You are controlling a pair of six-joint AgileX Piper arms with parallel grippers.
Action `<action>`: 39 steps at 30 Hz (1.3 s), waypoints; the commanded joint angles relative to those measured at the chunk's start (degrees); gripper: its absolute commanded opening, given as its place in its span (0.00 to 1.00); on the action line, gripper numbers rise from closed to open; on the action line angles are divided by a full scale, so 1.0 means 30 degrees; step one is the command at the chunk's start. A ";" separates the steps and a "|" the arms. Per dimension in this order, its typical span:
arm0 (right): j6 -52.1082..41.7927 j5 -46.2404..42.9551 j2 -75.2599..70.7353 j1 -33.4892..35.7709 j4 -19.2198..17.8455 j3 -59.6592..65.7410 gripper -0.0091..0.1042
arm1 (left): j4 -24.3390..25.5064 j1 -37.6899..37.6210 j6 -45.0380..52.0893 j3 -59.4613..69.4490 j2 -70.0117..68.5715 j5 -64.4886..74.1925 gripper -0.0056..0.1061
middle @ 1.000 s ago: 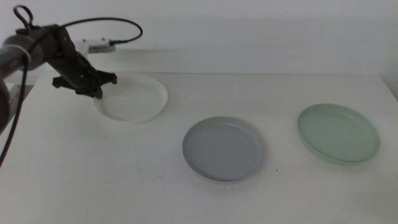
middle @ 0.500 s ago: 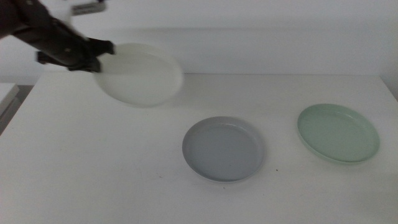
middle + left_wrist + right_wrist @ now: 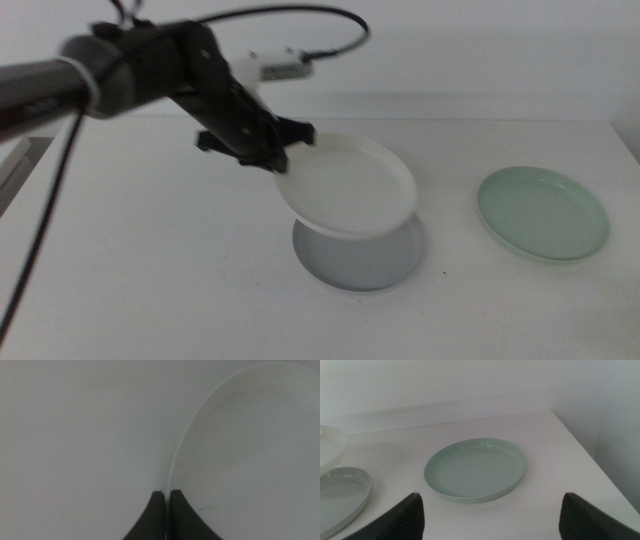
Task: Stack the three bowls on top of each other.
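Observation:
My left gripper (image 3: 283, 160) is shut on the left rim of the white bowl (image 3: 350, 187) and holds it in the air, tilted, right over the grey bowl (image 3: 368, 265), which lies at the middle of the table and is partly hidden under it. In the left wrist view the jaws pinch the white bowl's rim (image 3: 240, 460). The pale green bowl (image 3: 543, 213) lies alone on the table at the right. My right gripper (image 3: 490, 510) is out of the middle view. It is open, its jaws wide apart, and it faces the pale green bowl (image 3: 476, 469) from the near side.
The white table (image 3: 150, 270) ends at a right edge just past the green bowl. A small white box (image 3: 279, 66) with a black cable (image 3: 330, 20) is mounted on my left arm.
My left arm has carried the white bowl from the far left of the table to the right and forward. The bowl now hangs above the grey bowl. The green bowl has not moved.

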 commanded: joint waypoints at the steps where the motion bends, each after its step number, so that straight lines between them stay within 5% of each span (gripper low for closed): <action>1: -0.0094 -0.0118 -0.0089 -0.0104 -0.0140 0.0060 0.74 | -0.0436 -0.0639 -0.0154 0.0008 0.0398 -0.0352 0.03; 20: -0.0094 -0.0118 -0.0089 -0.0104 -0.0140 0.0060 0.74 | -0.0667 -0.1345 0.0440 0.0008 0.2149 -0.0229 0.05; 26: -0.0094 -0.0118 -0.0089 -0.0104 -0.0140 0.0060 0.74 | -0.0692 -0.1345 0.1751 -0.0027 0.2014 0.0080 0.32; 33: -0.0094 -0.0118 -0.0089 -0.0104 -0.0140 0.0060 0.74 | -0.0611 -0.0616 0.2898 -0.0064 -0.0167 0.1282 0.87; 39: -0.0094 -0.0118 -0.0089 -0.0104 -0.0140 0.0060 0.74 | -0.0709 0.0004 0.4685 0.0227 -0.4542 0.3019 0.89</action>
